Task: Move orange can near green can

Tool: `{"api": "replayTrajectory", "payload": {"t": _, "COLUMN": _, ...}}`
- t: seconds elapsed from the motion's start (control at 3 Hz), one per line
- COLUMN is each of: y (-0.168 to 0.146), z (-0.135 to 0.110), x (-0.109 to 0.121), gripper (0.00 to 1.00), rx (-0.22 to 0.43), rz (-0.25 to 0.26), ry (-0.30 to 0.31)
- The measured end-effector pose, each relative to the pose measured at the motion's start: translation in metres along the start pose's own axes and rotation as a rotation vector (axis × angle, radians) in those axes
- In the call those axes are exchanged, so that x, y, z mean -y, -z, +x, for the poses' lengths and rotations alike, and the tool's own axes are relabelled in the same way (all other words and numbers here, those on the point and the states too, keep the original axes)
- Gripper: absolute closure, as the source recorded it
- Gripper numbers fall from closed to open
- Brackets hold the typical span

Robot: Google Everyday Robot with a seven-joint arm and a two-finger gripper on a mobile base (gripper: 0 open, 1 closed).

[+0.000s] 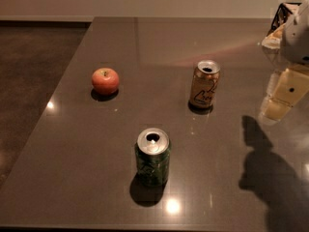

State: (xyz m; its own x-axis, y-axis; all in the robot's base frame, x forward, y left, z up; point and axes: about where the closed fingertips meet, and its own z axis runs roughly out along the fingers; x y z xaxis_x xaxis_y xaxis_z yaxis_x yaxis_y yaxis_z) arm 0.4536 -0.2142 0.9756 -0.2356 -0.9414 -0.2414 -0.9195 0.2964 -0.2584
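The orange can (pixel 204 84) stands upright right of the table's middle, tan body with dark lettering and an open silver top. The green can (pixel 152 157) stands upright nearer the front edge, to the left of and in front of the orange can, well apart from it. My gripper (pixel 281 99) hangs at the right edge of the view, above the table, to the right of the orange can and apart from it. It holds nothing that I can see.
A red-orange apple (pixel 105 80) sits on the left part of the dark grey table (pixel 96 144). A dark basket-like object (pixel 281 14) stands at the far right corner. The arm's shadow (pixel 270 173) falls on the table's right front. The floor lies to the left.
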Motion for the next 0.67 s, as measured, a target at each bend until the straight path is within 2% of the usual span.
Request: {"api": "replayTrajectory", "payload": {"t": 0.67, "y": -0.033, "z": -0.022, "x": 0.033, "gripper": 0.00, "rx": 0.076, "rz": 0.001, "ry": -0.059}}
